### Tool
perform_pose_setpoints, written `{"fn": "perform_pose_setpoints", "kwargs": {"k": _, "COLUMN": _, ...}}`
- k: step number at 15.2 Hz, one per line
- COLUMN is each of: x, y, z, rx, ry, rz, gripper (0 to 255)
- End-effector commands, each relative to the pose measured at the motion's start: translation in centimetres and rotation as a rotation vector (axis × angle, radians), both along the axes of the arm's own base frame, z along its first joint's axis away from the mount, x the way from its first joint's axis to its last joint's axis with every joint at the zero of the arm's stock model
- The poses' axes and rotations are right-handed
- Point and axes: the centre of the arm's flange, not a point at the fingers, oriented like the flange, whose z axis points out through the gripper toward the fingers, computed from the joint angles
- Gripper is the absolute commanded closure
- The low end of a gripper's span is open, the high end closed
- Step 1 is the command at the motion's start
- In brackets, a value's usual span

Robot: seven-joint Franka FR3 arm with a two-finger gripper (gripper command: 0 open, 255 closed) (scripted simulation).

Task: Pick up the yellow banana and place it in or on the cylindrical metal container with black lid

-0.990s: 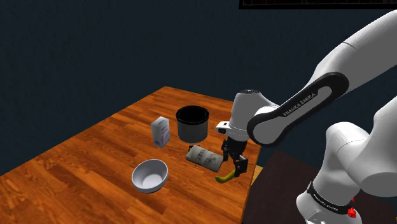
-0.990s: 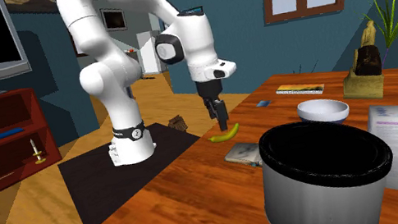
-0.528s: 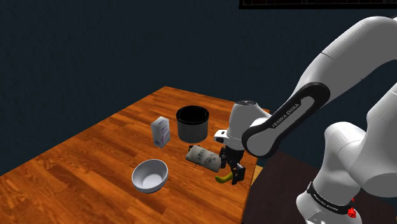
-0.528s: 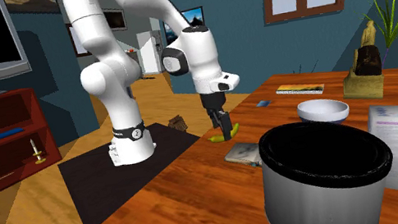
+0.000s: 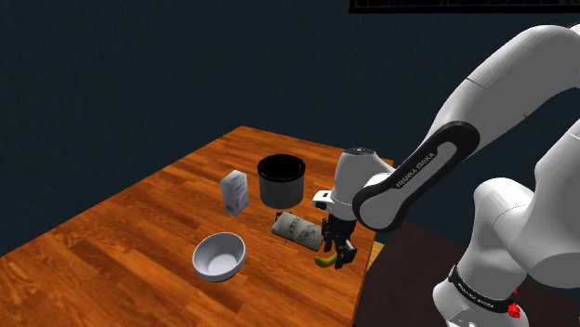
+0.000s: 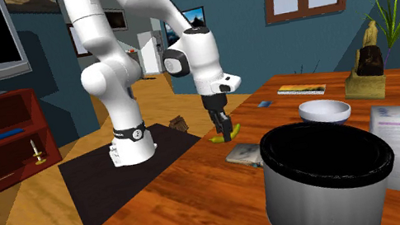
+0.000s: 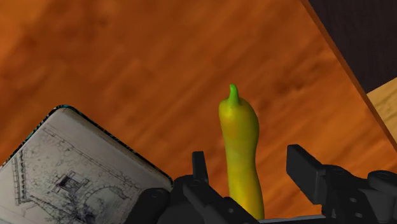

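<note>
- End effector (image 7: 249,158) is seen low over the tabletop (image 7: 114,57), fingers pointing down. It is also noted in the shoulder view (image 5: 339,255) and the second exterior view (image 6: 224,128).
- Fingers are held partly open, one on each side of the banana (image 7: 238,133). In the wrist view a strip of wood shows between fruit and finger on both sides, narrower on one side. No contact is seen and nothing is gripped.
- Banana is coloured yellow shading to green and lies flat on the tabletop.
- Long axis: it passes through the gap between the fingers, so the fingers stand across the short width. The tapered tip points away from the wrist camera, and the other end is hidden under the end effector.
- The axis runs loosely alongside the nearby tabletop edge, not across it. That edge is close by, with a dark mat beyond it.
- In the shoulder view the banana (image 5: 324,261) pokes out from the fingers toward that view's left. The same is seen in the second exterior view (image 6: 218,139).
- A flat item printed with a sketch (image 7: 70,172) lies just beside the banana, apart from it.
- The grey cylindrical container (image 5: 281,179), black at the rim and open at the top, stands beyond the flat item, well apart from the banana.
- A white carton (image 5: 235,192) stands beside the container. A white bowl (image 5: 219,255) sits nearer the shoulder camera.
</note>
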Motion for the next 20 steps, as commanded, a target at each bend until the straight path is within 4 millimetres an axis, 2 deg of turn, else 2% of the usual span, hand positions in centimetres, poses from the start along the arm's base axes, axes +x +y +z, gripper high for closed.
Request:
{"fn": "perform_pose_setpoints", "kwargs": {"k": 1, "x": 0.0, "y": 0.0, "z": 0.0, "rx": 0.000, "ry": 0.000, "rz": 0.000, "gripper": 255}}
{"fn": "perform_pose_setpoints", "kwargs": {"k": 9, "x": 0.0, "y": 0.0, "z": 0.0, "rx": 0.000, "ry": 0.000, "rz": 0.000, "gripper": 255}}
{"fn": "perform_pose_setpoints", "kwargs": {"k": 20, "x": 0.0, "y": 0.0, "z": 5.8, "rx": 0.000, "ry": 0.000, "rz": 0.000, "gripper": 255}}
